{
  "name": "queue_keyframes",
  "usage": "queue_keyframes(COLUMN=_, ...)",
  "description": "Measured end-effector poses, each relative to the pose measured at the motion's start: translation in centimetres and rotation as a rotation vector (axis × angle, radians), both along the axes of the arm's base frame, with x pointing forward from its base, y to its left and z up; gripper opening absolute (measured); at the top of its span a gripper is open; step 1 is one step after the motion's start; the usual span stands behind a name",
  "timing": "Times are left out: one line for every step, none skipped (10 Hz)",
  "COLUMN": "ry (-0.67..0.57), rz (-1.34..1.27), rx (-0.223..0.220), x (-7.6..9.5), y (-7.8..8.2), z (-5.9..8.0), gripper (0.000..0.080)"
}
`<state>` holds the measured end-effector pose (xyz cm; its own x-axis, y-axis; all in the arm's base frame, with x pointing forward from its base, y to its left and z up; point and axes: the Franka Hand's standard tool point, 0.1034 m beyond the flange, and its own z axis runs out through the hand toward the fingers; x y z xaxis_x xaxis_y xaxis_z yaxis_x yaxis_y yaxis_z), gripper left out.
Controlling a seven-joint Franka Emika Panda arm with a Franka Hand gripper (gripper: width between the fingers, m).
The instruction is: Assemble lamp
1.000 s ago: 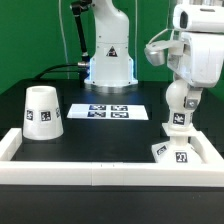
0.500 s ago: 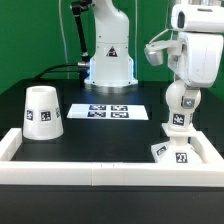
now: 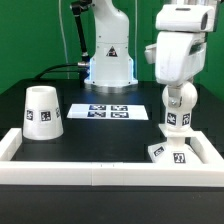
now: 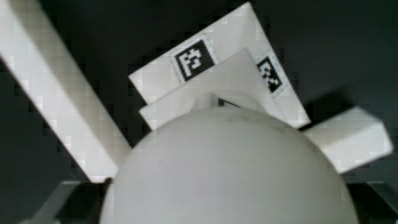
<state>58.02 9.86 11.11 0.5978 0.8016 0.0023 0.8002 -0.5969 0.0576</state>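
Note:
The white lamp bulb [image 3: 176, 118] stands upright, ball on top and tagged stem below, right over the small square tagged base [image 3: 172, 153] in the exterior view's right front corner. I cannot tell whether stem and base touch. My gripper [image 3: 180, 90] comes down from above and is shut on the bulb's ball. In the wrist view the bulb [image 4: 217, 165] fills the foreground, the gripper [image 4: 214, 205] closes round it, and the base [image 4: 222, 62] lies beyond it. The conical shade [image 3: 40, 112] stands apart on the exterior view's left.
The white rail frame [image 3: 100, 174] runs along the front and up both sides, close to the base; it also shows in the wrist view [image 4: 63, 85]. The marker board [image 3: 108, 111] lies mid-table. The robot's pedestal [image 3: 108, 60] stands at the back.
My wrist and hand have swung toward the exterior view's left above the bulb. The bulb has turned and shifted slightly left with the base; the shade stays where it was.

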Motion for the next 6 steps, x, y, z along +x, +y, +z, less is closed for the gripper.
queue_keyframes(ry=0.002, rz=-0.101, rx=0.003, x=-0.06, y=0.0, z=0.0, gripper=0.0579)
queue_keyframes(ry=0.0, rz=-0.166, rx=0.006, x=-0.06, y=-0.02, z=0.0, gripper=0.0579)
queue_keyframes(ry=-0.004, rz=-0.249, rx=0.01, x=-0.05, y=0.0, z=0.0, gripper=0.0579)
queue_keyframes(ry=-0.006, rz=-0.311, rx=0.013, x=-0.05, y=0.0, z=0.0, gripper=0.0579)
queue_keyframes(ry=-0.008, rz=-0.357, rx=0.016, x=-0.05, y=0.01, z=0.0, gripper=0.0579)
queue_keyframes(ry=-0.01, rz=-0.443, rx=0.02, x=-0.05, y=0.03, z=0.0, gripper=0.0579)
